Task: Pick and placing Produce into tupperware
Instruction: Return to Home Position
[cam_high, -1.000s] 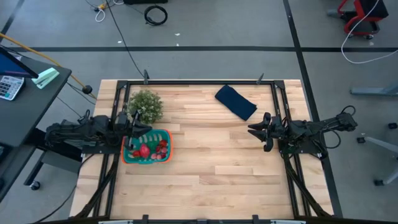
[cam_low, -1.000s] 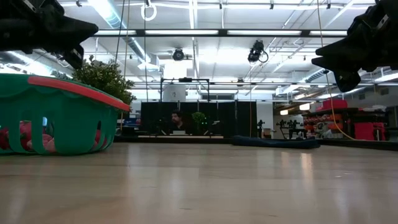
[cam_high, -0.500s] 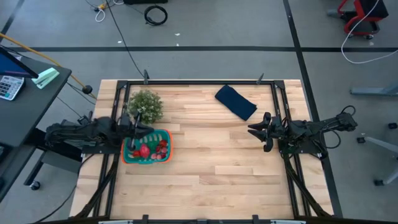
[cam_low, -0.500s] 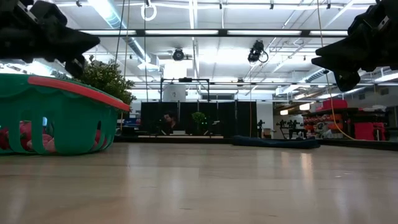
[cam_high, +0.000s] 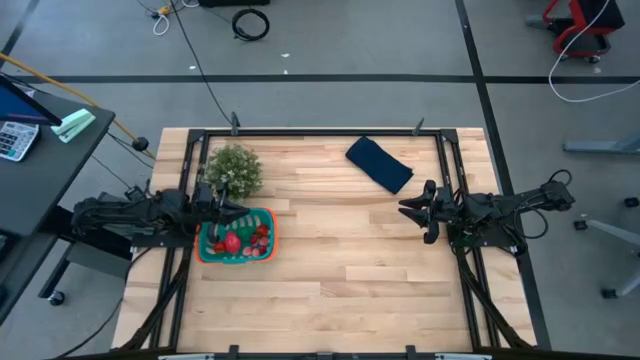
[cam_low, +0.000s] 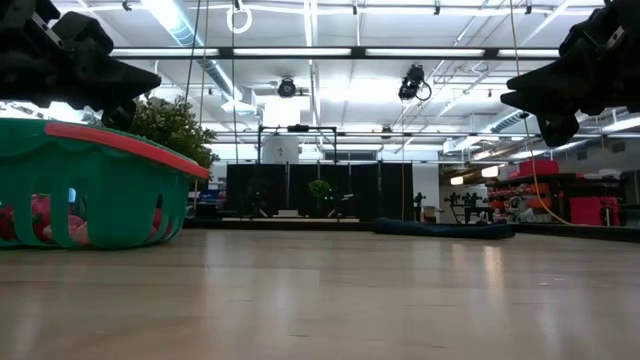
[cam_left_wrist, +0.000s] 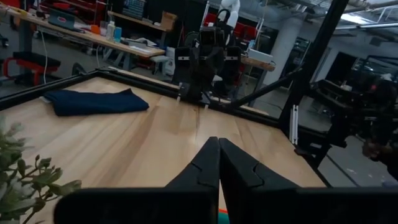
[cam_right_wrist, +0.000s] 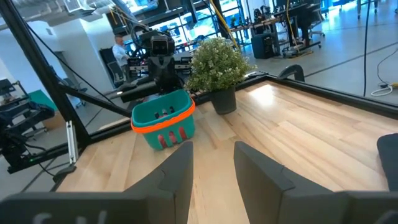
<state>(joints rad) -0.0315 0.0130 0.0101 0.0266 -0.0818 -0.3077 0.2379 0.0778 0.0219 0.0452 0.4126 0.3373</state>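
Observation:
The teal tupperware (cam_high: 271, 238) with its orange rim stands on the table's left part; it also shows in the low view (cam_low: 110, 190) and in the right wrist view (cam_right_wrist: 163, 118). Red and pink produce (cam_high: 233, 241) lies inside it and shows through the wall slots (cam_low: 40, 215). My left gripper (cam_high: 231, 208) is shut and empty, hovering over the container's far-left rim (cam_low: 150, 78) (cam_left_wrist: 218, 146). My right gripper (cam_high: 403, 210) hangs open and empty above the table's right part (cam_low: 510, 98) (cam_right_wrist: 211, 149).
A bushy grey-green plant (cam_high: 233, 170) in a pot stands just beyond the container, close to my left gripper. A dark blue folded cloth (cam_high: 380, 163) lies near the far edge. Bare wood stretches between the two arms and along the near side. Black frame rails border the table.
My left gripper has sunk slightly over the container's rim, staying shut. The right arm and the container have kept still.

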